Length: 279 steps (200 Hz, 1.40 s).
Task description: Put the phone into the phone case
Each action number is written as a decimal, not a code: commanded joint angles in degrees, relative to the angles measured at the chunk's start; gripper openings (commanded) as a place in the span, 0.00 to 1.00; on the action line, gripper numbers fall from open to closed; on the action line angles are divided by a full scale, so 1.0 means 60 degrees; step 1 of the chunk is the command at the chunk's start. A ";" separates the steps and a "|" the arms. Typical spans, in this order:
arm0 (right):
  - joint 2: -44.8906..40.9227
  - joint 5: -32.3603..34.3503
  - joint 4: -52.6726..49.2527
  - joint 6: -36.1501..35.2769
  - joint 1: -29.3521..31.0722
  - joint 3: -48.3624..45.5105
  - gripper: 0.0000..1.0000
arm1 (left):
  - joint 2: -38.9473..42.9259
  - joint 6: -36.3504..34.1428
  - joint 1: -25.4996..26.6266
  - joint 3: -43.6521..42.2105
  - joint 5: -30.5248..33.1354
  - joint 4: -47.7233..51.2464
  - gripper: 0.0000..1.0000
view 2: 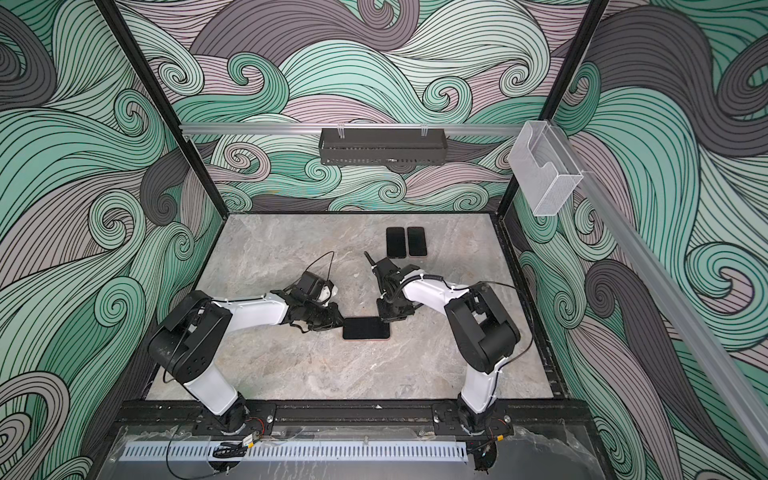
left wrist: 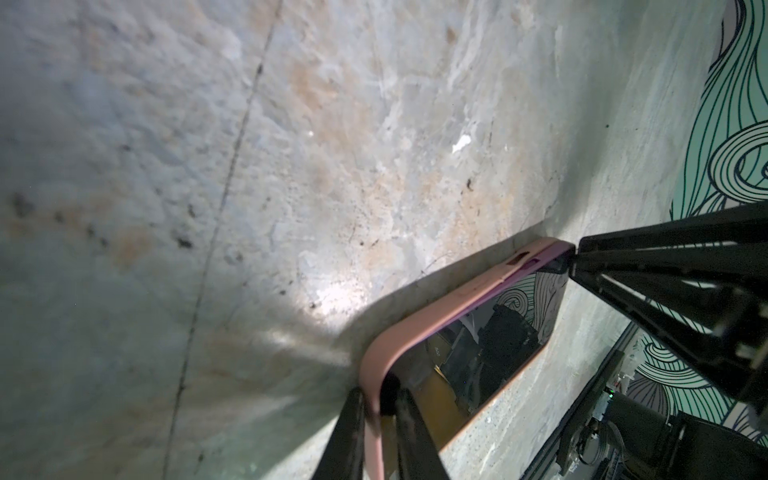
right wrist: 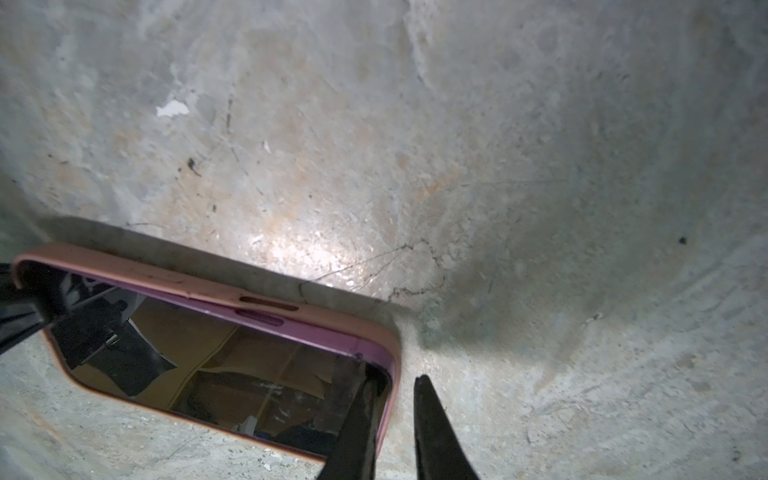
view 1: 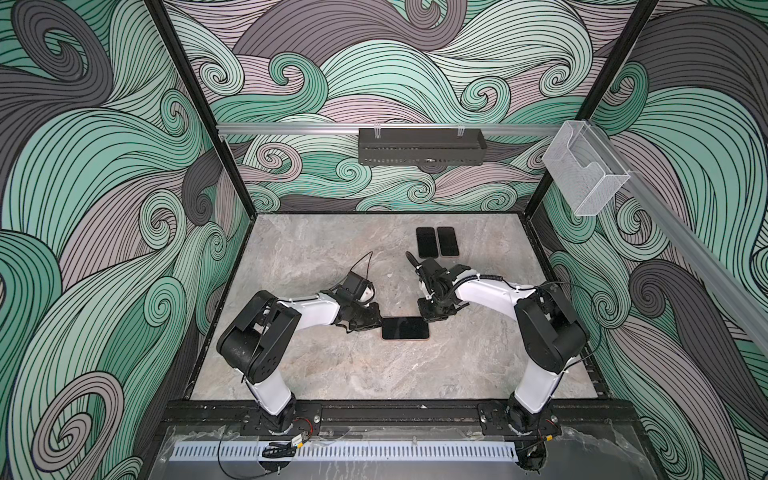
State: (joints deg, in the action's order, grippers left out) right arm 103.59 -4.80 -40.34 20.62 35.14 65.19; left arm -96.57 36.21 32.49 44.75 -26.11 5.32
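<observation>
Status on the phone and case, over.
Left claw pinching case corner. Right claw straddling opposite corner, not clamped. Phone in case, one long edge riding proud. Two spare phones at back, out of the way.

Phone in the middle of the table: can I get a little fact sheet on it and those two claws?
Phone: screen up, in a pink case on the table
Fit: one long side seems to sit above the rim
Left gripper: pinching the case rim at a corner
Right gripper: astride the next corner, outer finger clear
Elsewhere: two other phones side by side, farther back
</observation>
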 commanded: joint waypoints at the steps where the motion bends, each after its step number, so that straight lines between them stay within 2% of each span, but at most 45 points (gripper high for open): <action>1: 0.1095 0.0649 -0.0070 0.0253 0.0031 -0.0737 0.19 | -0.0083 -0.0050 -0.0039 -0.0107 0.0001 0.0110 0.17; 177: 0.2259 0.1644 -0.0079 0.0916 0.0515 -0.1298 0.15 | 0.0144 -0.0248 -0.0054 -0.0079 -0.0026 0.0343 0.17; 279: 0.3006 0.1752 0.0065 0.1332 0.0838 -0.1442 0.14 | 0.0209 -0.0365 -0.0127 -0.0143 -0.0072 0.0401 0.17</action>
State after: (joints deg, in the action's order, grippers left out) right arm 105.10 1.89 -39.70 26.83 39.66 64.99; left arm -96.53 35.16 32.14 44.64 -26.17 5.61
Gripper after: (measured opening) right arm 0.146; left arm 0.171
